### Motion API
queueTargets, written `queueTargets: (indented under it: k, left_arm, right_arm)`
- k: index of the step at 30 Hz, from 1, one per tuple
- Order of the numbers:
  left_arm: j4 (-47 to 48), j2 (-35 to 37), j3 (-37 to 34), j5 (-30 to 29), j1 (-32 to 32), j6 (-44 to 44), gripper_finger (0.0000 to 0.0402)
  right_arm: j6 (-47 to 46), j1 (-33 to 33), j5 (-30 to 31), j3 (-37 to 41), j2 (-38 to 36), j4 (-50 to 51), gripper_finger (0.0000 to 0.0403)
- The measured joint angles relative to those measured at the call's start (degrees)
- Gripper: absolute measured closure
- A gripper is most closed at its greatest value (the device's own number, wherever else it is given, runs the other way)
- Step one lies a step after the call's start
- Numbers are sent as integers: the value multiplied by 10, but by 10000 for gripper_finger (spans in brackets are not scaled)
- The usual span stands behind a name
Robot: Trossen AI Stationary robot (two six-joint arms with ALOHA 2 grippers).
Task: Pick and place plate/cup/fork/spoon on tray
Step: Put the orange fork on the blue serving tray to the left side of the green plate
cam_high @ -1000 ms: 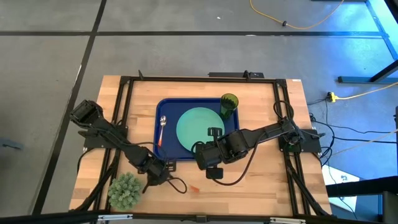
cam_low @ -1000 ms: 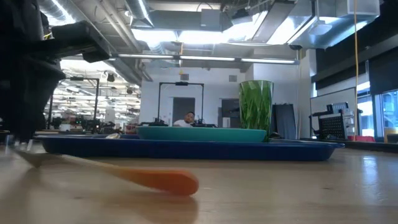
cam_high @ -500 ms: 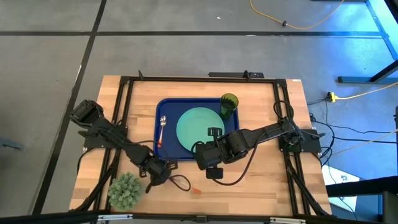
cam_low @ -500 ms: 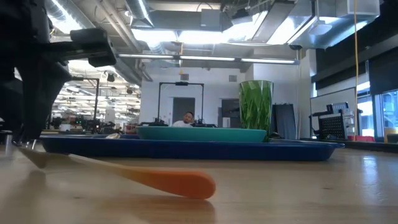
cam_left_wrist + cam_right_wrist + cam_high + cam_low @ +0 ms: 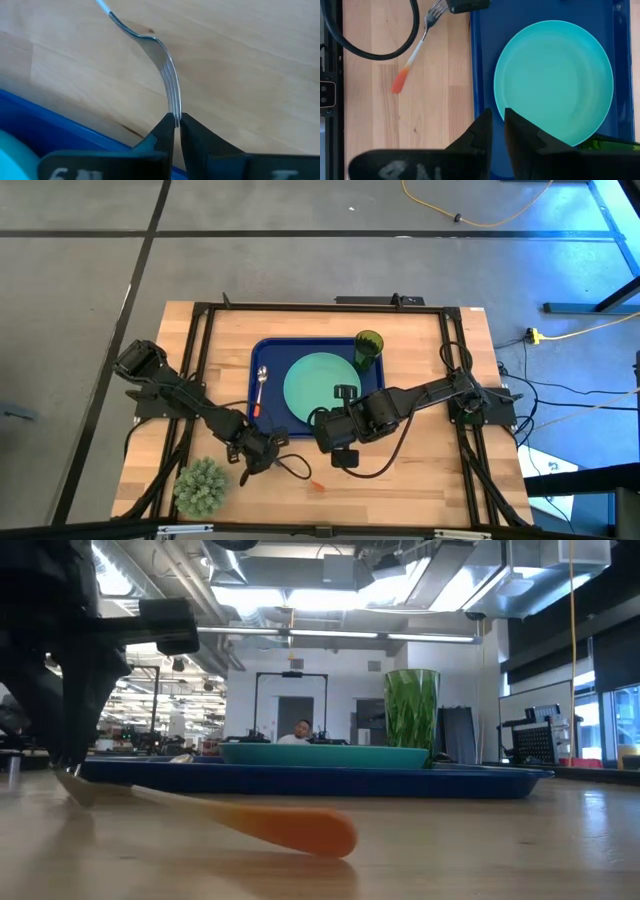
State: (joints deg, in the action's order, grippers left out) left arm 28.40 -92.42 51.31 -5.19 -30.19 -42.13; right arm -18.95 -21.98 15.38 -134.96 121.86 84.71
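Observation:
The dark blue tray [image 5: 268,423] lies mid-table. It holds the mint-green plate [image 5: 320,385], the olive-green cup [image 5: 368,348] at its far right corner and the spoon [image 5: 260,388] along its left side. The fork [image 5: 292,470] lies on the wood in front of the tray, its orange handle end [image 5: 310,830] on the table. My left gripper [image 5: 258,452] is shut on the fork's head. My right gripper [image 5: 498,125] hovers above the plate's near side, its fingers a narrow gap apart with nothing between them. My left gripper pinches the tips of the fork's tines [image 5: 174,111] between its two fingertips. The fingers come from above, slanting steeply down, in line with the fork's length. The fork runs away from them, and its orange handle end [image 5: 397,85] rests on the table.
A spiky grey-green ball plant [image 5: 200,485] stands at the near left corner, close to my left arm. A black cable [image 5: 380,52] loops over the wood beside the fork. Bare wood lies to the right of the tray.
My left gripper has shifted a little toward the table's right edge and rolled, taking the fork's head along. The fork's orange handle end has slid rightward over the wood.

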Motion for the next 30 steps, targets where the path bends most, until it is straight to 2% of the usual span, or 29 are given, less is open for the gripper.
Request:
queueTargets:
  k: [8,11,19,21,26,30]
  left_arm:
    - [-12,-12,0,0,12,14,394]
    - [-25,-25,0,0,14,45,389]
    - [-24,-37,0,-5,14,46,371]
    - [-24,-37,0,-22,13,45,367]
    - [-24,-37,0,-105,12,45,365]
    - [-24,-32,0,-119,12,45,368]
  right_arm:
    - [5,0,0,0,0,0,353]
    - [13,0,0,0,0,0,353]
    - [15,6,0,0,0,4,353]
    - [15,9,0,0,0,5,353]
    - [15,15,0,0,0,5,353]
    - [15,18,0,0,0,5,353]
